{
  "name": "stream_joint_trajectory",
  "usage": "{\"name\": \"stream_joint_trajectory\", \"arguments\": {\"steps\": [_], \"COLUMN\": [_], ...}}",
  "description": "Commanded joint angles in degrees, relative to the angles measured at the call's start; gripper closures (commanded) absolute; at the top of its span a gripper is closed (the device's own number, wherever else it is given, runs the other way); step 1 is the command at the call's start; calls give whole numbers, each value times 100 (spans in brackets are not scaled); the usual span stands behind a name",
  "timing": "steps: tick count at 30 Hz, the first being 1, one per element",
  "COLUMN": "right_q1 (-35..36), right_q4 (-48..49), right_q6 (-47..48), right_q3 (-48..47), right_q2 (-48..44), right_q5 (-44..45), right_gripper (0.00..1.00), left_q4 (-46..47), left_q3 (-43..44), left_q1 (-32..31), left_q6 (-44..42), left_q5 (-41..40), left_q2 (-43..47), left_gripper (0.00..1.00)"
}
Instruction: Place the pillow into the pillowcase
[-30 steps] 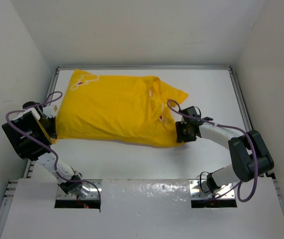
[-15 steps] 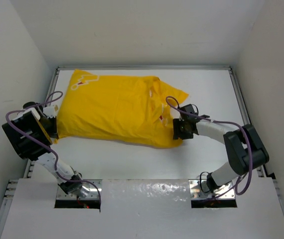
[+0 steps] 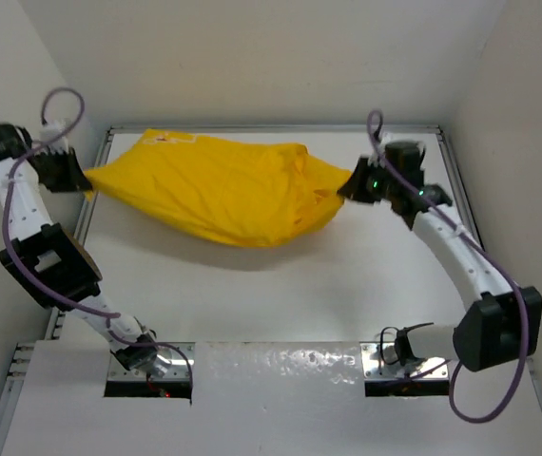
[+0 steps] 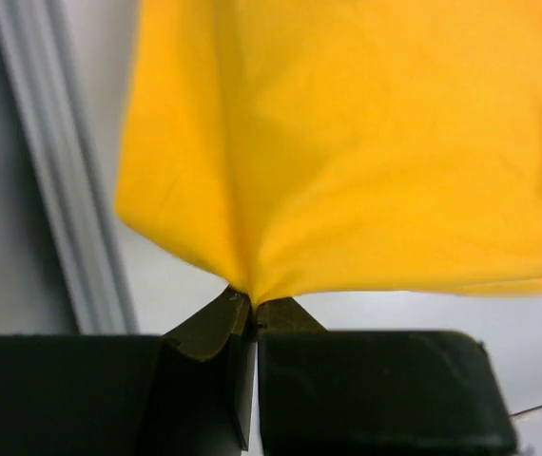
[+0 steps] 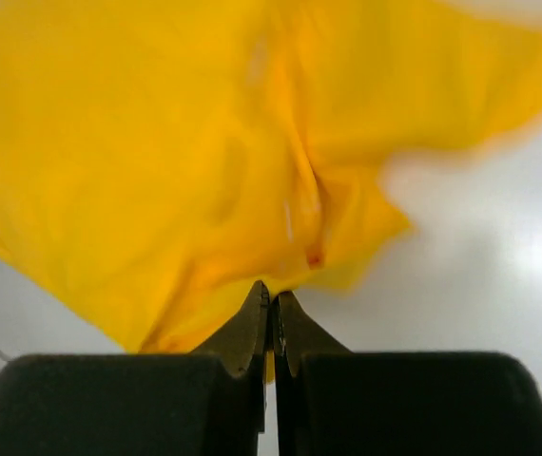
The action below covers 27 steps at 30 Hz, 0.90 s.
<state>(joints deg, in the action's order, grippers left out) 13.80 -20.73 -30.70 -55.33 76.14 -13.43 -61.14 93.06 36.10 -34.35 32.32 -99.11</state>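
Observation:
The yellow pillowcase (image 3: 219, 188) hangs between my two grippers, lifted off the table at the back. My left gripper (image 3: 86, 182) is shut on its left corner; in the left wrist view the jaws (image 4: 252, 306) pinch the yellow cloth (image 4: 347, 142). My right gripper (image 3: 349, 186) is shut on its right end; in the right wrist view the jaws (image 5: 273, 302) pinch the cloth (image 5: 185, 152). The white pillow does not show; the case is empty.
The white table (image 3: 280, 294) is walled on the left, back and right. A metal rail (image 3: 271, 127) runs along the far edge and a rail (image 4: 52, 171) along the left side. Both arm bases sit at the near edge.
Both arms have risen and swung toward the back, lifting the pillowcase off the table. It was lying flat; now it hangs stretched between the grippers.

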Motion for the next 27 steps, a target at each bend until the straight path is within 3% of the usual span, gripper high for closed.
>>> {"name": "stream_joint_trajectory", "arguments": {"steps": [1, 3, 6, 10, 27], "right_q1": [-220, -229, -229, -229, -238], "right_q4": [291, 114, 331, 535, -167], "right_q6": [142, 597, 1169, 1724, 2410], "right_q3": [-2158, -3328, -4141, -4276, -3617], "right_q2": [-486, -512, -757, -1144, -2690], "right_q5": [-283, 50, 796, 1508, 2573], "right_gripper": [100, 100, 100, 100, 100], "left_q4": [-267, 56, 1090, 1271, 1052], "left_q3": [2243, 3492, 4245, 5547, 4863], "left_q1": [11, 11, 46, 55, 47], "left_q6": [541, 1218, 2114, 2406, 2371], "left_q5": [1259, 1216, 718, 548, 1927], "left_q2": [516, 515, 848, 894, 1859], "left_gripper": [100, 100, 100, 100, 100]}}
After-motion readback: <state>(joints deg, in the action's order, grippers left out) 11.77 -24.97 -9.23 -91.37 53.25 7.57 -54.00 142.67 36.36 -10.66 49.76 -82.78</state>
